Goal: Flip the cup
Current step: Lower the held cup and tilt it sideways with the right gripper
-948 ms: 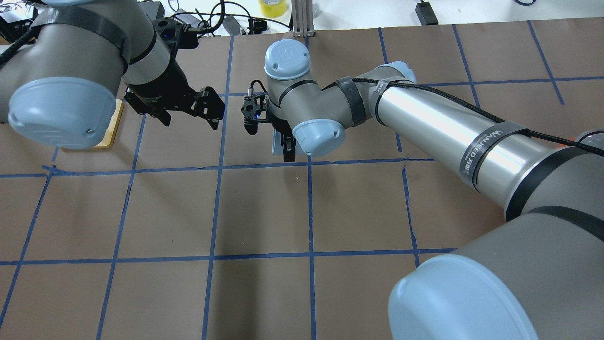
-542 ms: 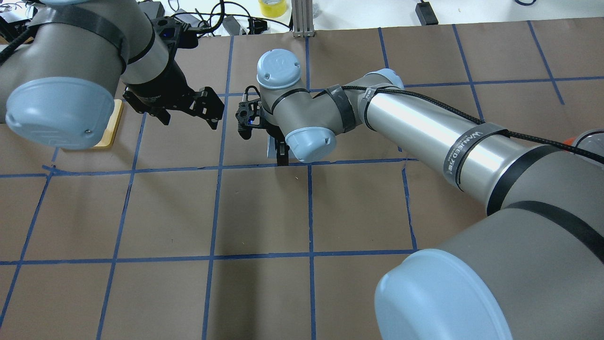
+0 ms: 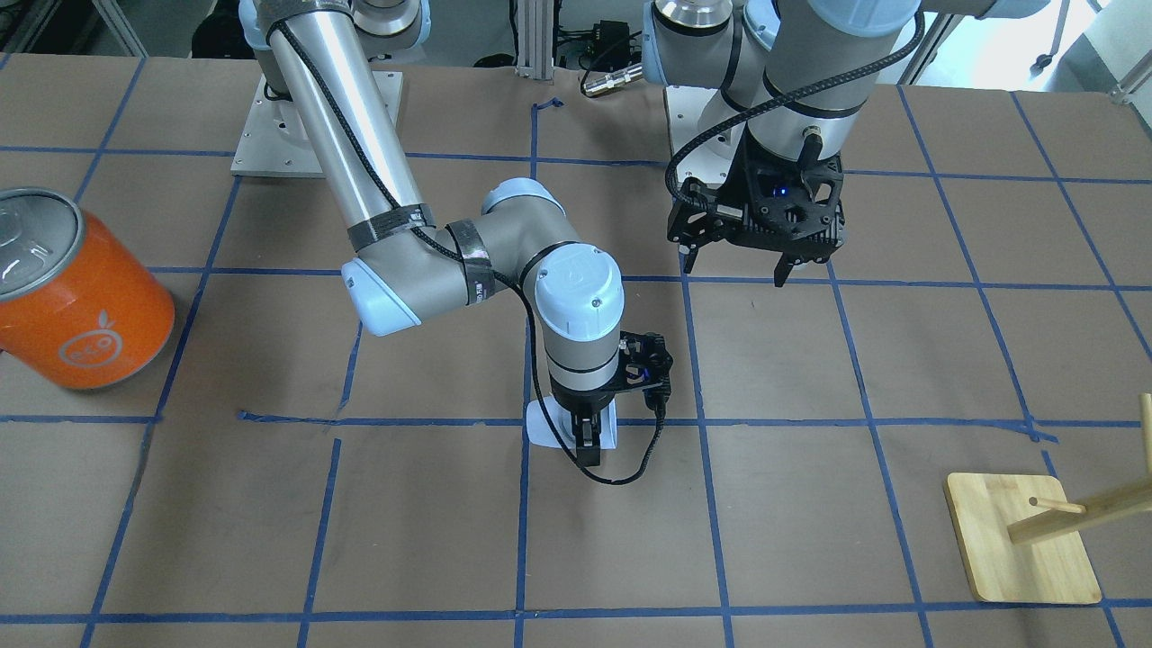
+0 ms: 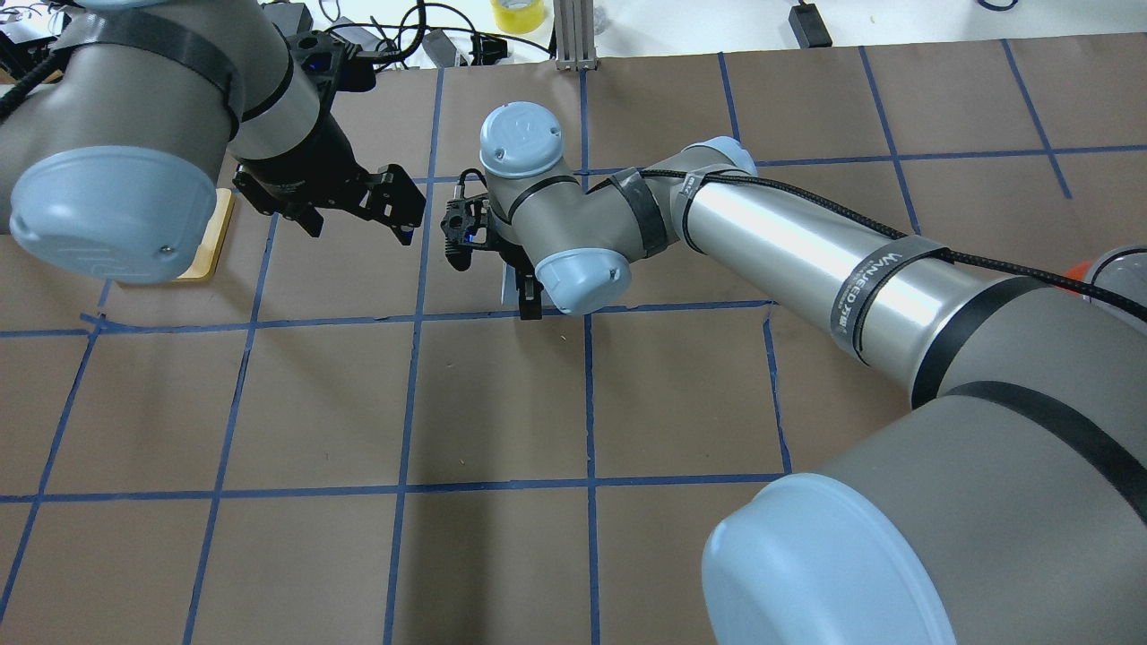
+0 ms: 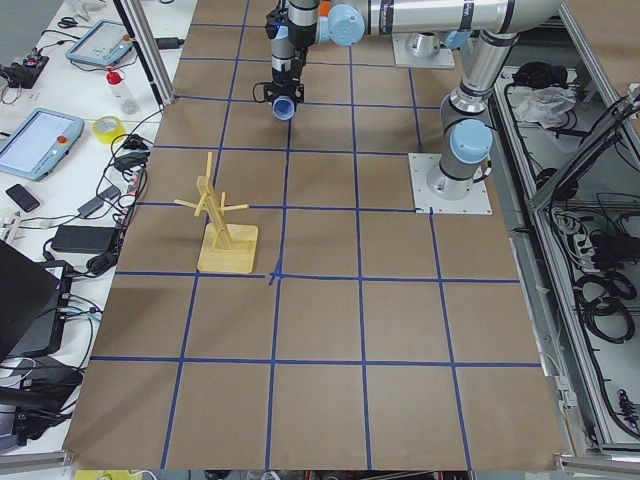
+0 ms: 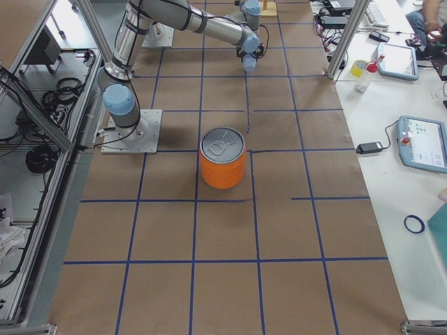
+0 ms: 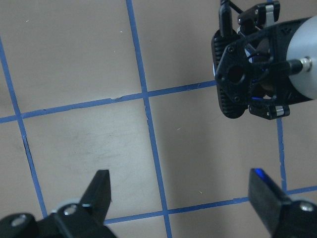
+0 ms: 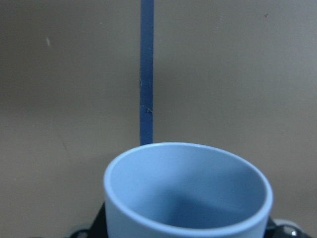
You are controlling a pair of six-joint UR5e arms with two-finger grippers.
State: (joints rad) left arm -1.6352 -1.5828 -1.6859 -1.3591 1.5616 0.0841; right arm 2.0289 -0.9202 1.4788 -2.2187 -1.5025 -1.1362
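The cup is a pale blue-white tumbler. In the right wrist view its open mouth faces the camera. My right gripper is shut on the cup and holds it low over the brown table, near a blue tape crossing. In the overhead view only a sliver of the cup shows beside the right gripper. I cannot tell whether the cup touches the table. My left gripper is open and empty, hovering to the left of the right wrist; it also shows in the left wrist view.
A large orange can stands far off on the right arm's side. A wooden peg stand stands on the left arm's side, partly under the left arm in the overhead view. Cables and tape rolls lie beyond the table's far edge.
My right arm has moved to the left in the overhead view, carrying the cup along the tape line. The left arm has not moved.
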